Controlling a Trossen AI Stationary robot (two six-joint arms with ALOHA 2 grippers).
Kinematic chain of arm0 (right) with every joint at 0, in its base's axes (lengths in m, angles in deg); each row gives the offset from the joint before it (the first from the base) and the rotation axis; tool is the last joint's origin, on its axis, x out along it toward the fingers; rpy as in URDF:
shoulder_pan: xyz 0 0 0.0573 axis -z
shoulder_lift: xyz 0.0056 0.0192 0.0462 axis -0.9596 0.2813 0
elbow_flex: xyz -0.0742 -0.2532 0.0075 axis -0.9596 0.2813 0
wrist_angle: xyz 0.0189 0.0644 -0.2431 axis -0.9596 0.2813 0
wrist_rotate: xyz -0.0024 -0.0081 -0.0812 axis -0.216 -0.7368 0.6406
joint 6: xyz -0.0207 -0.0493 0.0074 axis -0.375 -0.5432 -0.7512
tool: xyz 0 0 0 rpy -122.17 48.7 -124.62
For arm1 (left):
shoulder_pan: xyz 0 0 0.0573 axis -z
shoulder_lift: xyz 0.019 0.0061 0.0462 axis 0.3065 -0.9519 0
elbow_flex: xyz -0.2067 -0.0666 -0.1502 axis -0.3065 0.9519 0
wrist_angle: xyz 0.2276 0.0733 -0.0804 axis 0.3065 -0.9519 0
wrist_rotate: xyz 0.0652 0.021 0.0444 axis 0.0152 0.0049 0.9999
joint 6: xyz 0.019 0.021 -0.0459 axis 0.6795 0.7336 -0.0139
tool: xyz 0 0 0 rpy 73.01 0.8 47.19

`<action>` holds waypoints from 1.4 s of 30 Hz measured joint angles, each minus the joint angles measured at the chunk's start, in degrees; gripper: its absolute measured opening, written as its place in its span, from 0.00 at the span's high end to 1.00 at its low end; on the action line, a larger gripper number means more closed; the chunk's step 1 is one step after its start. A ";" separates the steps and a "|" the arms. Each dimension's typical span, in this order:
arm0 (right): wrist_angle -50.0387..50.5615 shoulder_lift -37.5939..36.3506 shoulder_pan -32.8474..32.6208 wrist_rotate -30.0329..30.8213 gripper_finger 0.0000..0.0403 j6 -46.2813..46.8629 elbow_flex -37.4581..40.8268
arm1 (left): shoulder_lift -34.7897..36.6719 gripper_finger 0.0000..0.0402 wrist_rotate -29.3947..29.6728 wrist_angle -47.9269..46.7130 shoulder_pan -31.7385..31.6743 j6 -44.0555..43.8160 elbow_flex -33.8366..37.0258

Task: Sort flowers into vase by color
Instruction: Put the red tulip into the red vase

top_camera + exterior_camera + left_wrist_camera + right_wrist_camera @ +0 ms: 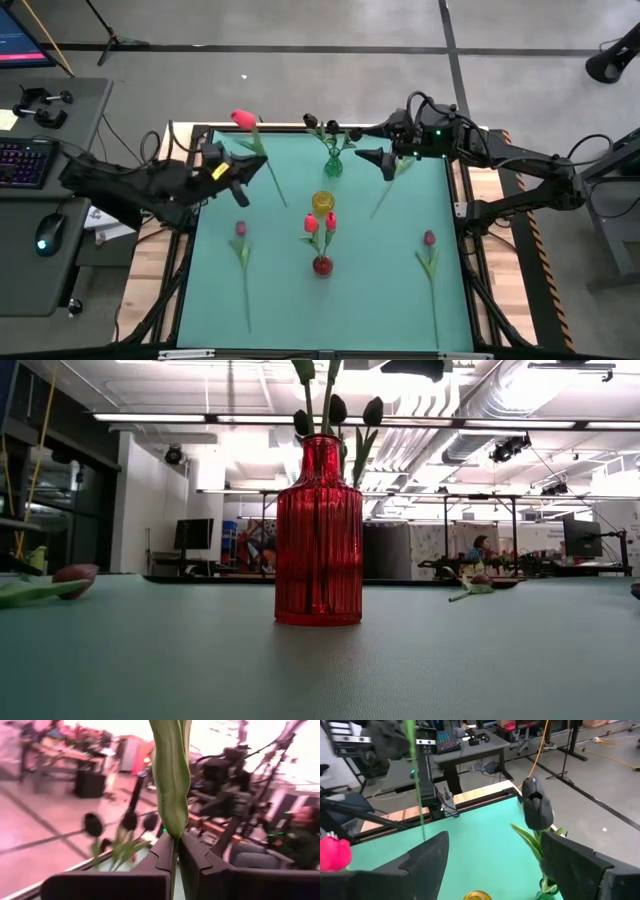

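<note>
My left gripper [248,170] [176,845] is over the table's far left part, shut on a tulip with a bright pink head [242,118] [332,854]. My right gripper [385,160] [492,862] hangs open just right of the green vase [333,163]. That vase stands at the far edge and holds three near-black tulips [330,127] [129,820] [536,810]. A yellow vase [322,202] stands mid-table. The red vase [322,265] [320,530] holds two red tulips [320,222]. Three tulips lie flat on the mat [240,230] [429,240] [388,195]. My left gripper pinches the pink tulip between its two fingers [162,852] where the base of a green leaf [172,827] meets the stem, about midway along. The flower is lifted clear of the mat. Its head points to the far edge and its stem end [284,203] trails toward mid-table.
The teal mat [370,290] has open room near its front edge between the lying tulips. A desk with keyboard and mouse [40,165] stands to the left of the table. Beyond the table is a workshop, with a person seated at a far bench [480,550].
</note>
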 joint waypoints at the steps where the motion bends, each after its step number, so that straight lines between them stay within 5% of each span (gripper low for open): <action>1: 0.03 0.00 0.00 0.30 0.24 -0.01 0.00 | -0.68 1.00 -1.80 1.81 -0.35 0.73 0.02; 11: 0.41 0.00 -0.05 1.46 0.25 -0.01 0.00 | -3.59 1.00 -22.43 21.39 -0.53 -0.05 0.07; 24: 3.49 0.00 -3.74 -5.76 0.24 8.21 0.00 | 2.25 1.00 -21.16 19.61 13.38 0.16 -0.01; 33: 2.64 0.00 -11.06 -0.51 0.24 20.08 0.00 | -11.20 1.00 -23.62 22.11 17.62 -1.05 0.02; 37: 2.64 0.00 -13.93 4.25 0.24 20.87 0.00 | -18.61 1.00 -19.87 28.71 17.77 1.86 -0.20; 42: 2.64 0.00 -16.45 9.40 0.24 20.86 0.00 | -25.86 1.00 -15.66 23.61 19.13 9.38 -7.04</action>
